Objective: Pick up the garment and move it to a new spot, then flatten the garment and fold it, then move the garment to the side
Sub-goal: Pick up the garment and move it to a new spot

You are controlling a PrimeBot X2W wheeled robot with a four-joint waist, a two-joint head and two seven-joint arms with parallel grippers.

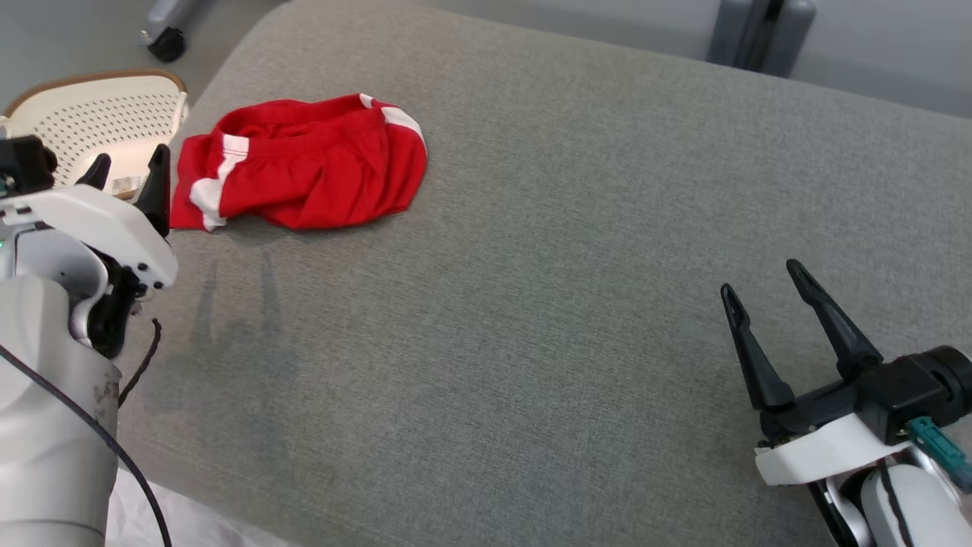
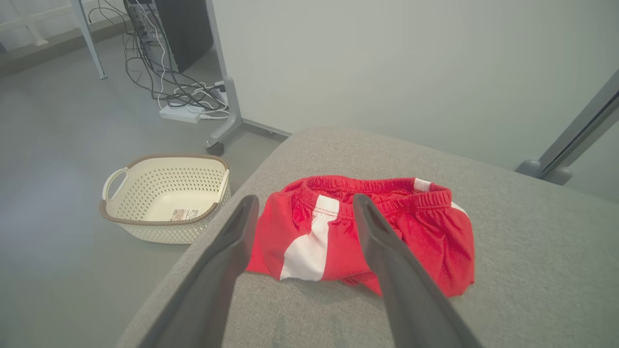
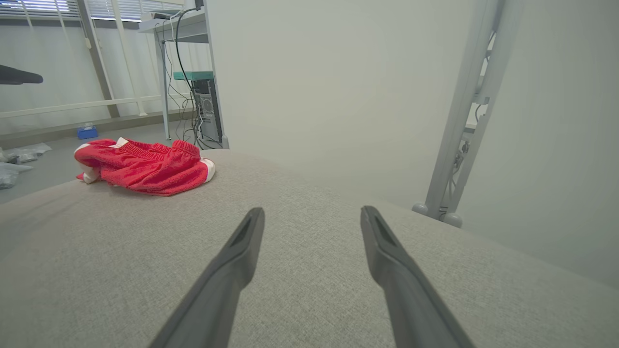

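Note:
The garment (image 1: pixel 304 163) is a pair of red shorts with white side stripes, lying crumpled near the far left corner of a grey padded surface (image 1: pixel 547 266). My left gripper (image 1: pixel 129 171) hovers open just left of it, above the surface's left edge, with nothing between its fingers. In the left wrist view the shorts (image 2: pixel 420 232) lie just ahead of and below the open gripper (image 2: pixel 302 203). My right gripper (image 1: pixel 763 277) stands open and empty at the lower right, far from the shorts. From the right wrist view the shorts (image 3: pixel 140 166) show at the far left, beyond the open gripper (image 3: pixel 312 212).
A cream perforated basket (image 1: pixel 91 121) with a brown rim stands on the floor left of the surface, seen also as the basket (image 2: pixel 164 203) in the left wrist view. Cables and a computer tower (image 2: pixel 184 29) sit beyond. A metal frame leg (image 3: pixel 464 121) stands behind the surface's right side.

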